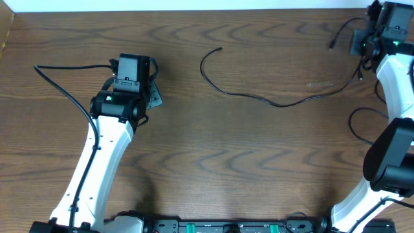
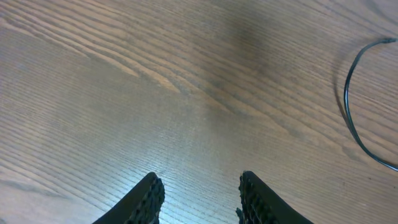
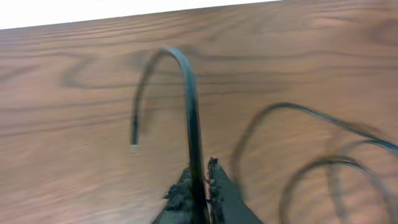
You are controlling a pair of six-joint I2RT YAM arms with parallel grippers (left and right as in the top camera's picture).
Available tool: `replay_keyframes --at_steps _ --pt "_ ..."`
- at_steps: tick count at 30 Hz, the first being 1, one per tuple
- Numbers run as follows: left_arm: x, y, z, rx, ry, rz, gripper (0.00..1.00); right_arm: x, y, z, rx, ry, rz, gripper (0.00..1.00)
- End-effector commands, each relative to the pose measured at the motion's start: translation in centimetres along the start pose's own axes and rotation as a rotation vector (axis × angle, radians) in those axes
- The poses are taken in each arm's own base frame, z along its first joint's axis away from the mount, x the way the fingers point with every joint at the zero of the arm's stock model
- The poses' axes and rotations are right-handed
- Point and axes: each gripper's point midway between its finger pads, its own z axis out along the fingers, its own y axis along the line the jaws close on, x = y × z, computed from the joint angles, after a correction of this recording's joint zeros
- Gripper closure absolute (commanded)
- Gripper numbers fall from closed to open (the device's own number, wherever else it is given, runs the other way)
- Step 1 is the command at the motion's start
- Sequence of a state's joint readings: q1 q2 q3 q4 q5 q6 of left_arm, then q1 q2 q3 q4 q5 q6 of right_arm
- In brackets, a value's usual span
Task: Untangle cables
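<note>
Though overhead hides it, right jaws pinch a cable — left jaws parted, empty.

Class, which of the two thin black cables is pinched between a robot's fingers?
The arching cable at the far right corner, clamped in the right fingers; it's the long cable, running down to the middle.

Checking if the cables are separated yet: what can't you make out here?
Overhead: the long cable gets too thin to trace near the right gripper, so exactly where it's held is unclear.
Right wrist: the held cable is blurred; its plug end is unreadable.
Left wrist: the long cable runs off the right edge.
</note>
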State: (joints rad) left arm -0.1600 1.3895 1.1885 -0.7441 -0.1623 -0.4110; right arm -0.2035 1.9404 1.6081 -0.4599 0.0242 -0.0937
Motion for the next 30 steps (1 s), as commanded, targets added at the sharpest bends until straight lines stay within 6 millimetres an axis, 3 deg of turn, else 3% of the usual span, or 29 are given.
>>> replay_keyframes --at_steps 1,6,11,16,21,26,30 --pt "-0.3 0.0 -0.5 0.004 -0.013 -0.018 0.59 -0.8 5.4 -0.5 -0.226 -0.024 -0.047 0.75" --pt "-0.3 0.0 -0.5 0.004 -0.012 -0.017 0.59 0.0 8.8 -1.0 -0.301 0.001 -0.116 0.01" --pt "-0.3 0.0 -0.5 0.004 -0.012 -0.017 0.59 1.3 11.7 -1.5 -0.353 0.049 -0.157 0.01" --pt "-0.3 0.0 -0.5 0.004 -0.013 -0.018 0.59 3.7 18.1 -3.8 -0.585 0.112 -0.220 0.01" --pt "-0.3 0.1 -0.5 0.004 -0.012 -0.017 0.59 7.1 24.1 -5.9 -0.724 0.139 -0.441 0.01" --pt "-0.2 0.1 -0.5 0.001 -0.006 -0.016 0.57 10.8 28.6 -7.2 -0.801 0.152 -0.617 0.01" --pt "-0.1 -0.3 -0.5 0.025 0.002 -0.017 0.53 14.1 30.7 -6.0 -0.731 0.183 -0.667 0.01"
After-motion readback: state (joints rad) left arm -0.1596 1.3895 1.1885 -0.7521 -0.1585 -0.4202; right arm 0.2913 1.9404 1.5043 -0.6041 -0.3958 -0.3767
